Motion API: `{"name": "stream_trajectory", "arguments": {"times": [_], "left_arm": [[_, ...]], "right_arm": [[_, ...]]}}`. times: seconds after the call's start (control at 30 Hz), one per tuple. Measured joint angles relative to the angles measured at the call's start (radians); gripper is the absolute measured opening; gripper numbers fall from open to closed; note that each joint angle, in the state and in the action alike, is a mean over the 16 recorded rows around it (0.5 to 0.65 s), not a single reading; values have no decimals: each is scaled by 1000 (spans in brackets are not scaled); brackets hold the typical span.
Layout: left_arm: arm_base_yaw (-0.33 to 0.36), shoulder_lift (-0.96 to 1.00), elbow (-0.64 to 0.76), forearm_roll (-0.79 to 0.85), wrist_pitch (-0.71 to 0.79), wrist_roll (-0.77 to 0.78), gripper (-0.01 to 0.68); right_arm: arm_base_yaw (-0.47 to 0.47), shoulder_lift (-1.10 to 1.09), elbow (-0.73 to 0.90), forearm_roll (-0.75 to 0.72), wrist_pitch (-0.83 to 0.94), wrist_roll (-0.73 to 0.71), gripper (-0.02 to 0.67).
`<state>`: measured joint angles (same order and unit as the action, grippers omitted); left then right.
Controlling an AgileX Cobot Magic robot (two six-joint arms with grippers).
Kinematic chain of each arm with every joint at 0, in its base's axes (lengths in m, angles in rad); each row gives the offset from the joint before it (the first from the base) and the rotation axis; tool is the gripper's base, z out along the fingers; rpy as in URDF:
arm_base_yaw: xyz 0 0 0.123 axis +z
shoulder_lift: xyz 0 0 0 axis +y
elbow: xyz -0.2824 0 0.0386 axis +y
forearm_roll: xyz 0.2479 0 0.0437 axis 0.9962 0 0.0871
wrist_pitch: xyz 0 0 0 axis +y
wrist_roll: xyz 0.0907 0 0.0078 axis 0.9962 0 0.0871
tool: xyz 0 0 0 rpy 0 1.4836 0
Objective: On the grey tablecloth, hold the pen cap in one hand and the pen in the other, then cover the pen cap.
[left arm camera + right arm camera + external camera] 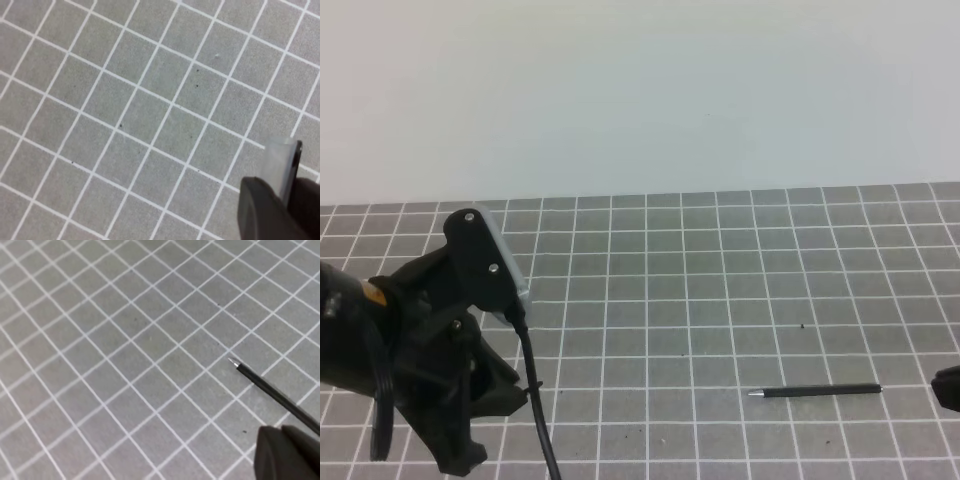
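Grey tablecloth (720,300) with a grid of thin white lines covers the whole work surface, and the black left arm with its cable sits low at the left edge, its left gripper (280,195) clenched on a short pale translucent and dark cylindrical pen cap (282,160) held above the cloth. Long thin black pen (818,391) with a silver tip pointing left lies flat on the cloth at lower right, just beside the right gripper (287,452), whose jaws are fully closed on nothing.

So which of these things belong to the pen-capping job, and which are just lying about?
Job:
- pen
- grey tablecloth
- left gripper, right gripper
- pen cap: held in the left gripper

Just there:
- black cable on the left arm
- dark specks on the cloth
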<state>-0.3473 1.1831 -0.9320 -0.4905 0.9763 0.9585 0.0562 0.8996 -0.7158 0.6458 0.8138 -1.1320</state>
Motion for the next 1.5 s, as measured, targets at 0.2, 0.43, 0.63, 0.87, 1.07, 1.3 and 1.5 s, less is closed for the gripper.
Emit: {"name": "stream_trajectory", "arguments": {"times": [0.2,0.43,0.63,0.87,1.07,1.3,1.5], "left_arm": [[0,0,0,0,-3,0,61],[0,0,0,0,-4,1,71],[0,0,0,0,1,2,66],[0,0,0,0,15,2,66],[0,0,0,0,29,-4,61],[0,0,0,-4,34,-14,57],[0,0,0,-10,37,-21,61]], "right_arm": [[61,90,-77,-137,38,-25,-4],[207,231,-205,-401,72,18,-2],[336,355,-277,-611,17,43,31],[416,480,-291,-741,-128,46,144],[427,574,-292,-780,-197,69,238],[427,672,-313,-784,-206,98,272],[426,749,-367,-774,-177,110,271]]}}
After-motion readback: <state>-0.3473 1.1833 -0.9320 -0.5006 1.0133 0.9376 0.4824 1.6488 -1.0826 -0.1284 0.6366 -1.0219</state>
